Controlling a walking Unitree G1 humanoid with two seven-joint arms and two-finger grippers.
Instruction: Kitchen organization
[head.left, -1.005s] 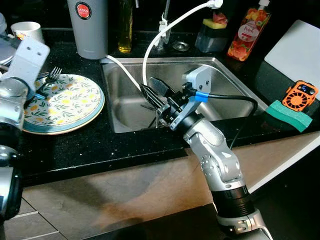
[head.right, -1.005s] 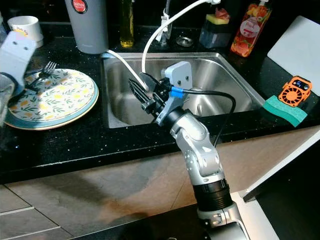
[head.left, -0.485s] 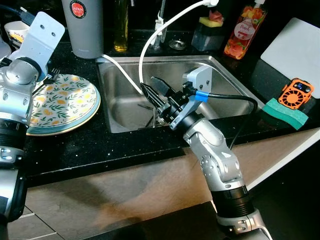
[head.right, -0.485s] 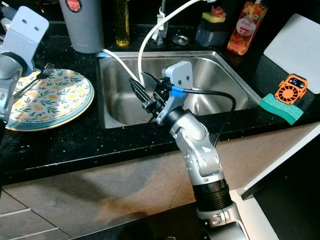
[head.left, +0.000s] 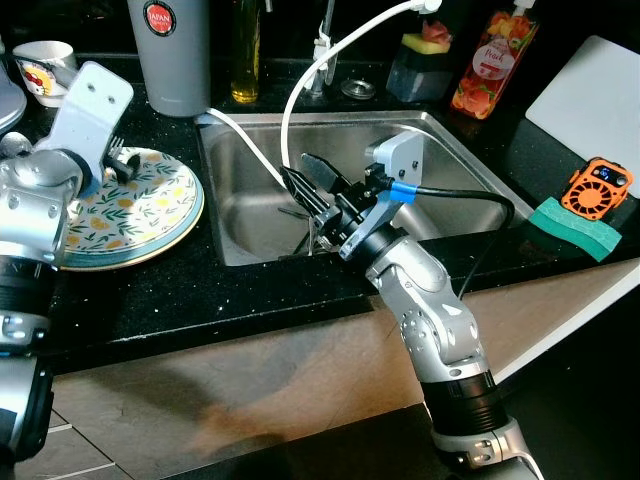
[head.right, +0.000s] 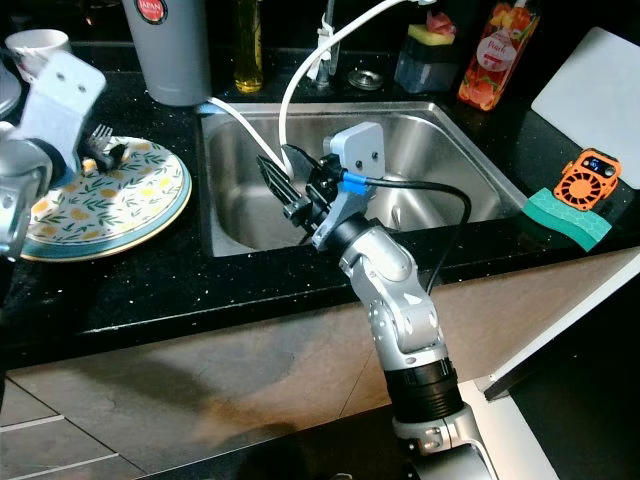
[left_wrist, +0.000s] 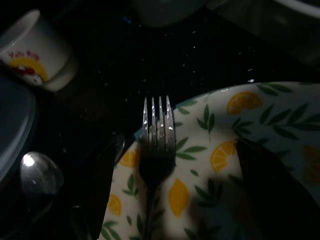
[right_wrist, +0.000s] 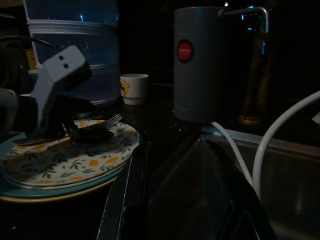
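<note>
Black counter (head.left: 150, 300) spans the frame, with the steel sink (head.left: 255, 205) set at centre. A grey canister (head.left: 176, 55) is seen at upper left, beside a white cup (head.left: 40, 62). A lemon-patterned plate (head.left: 150, 205) is placed left of the sink; a fork (left_wrist: 156, 142) is laid on its far edge, tines reaching out over the rim. The left gripper (left_wrist: 187, 190) is positioned low over the plate, fingers spread wide either side of the fork handle, nothing gripped. The right gripper (head.left: 308, 190) is held over the sink, fingers parted, nothing held. A green sponge (head.left: 577, 228) and an orange gadget (head.left: 597, 190) are noted at right.
</note>
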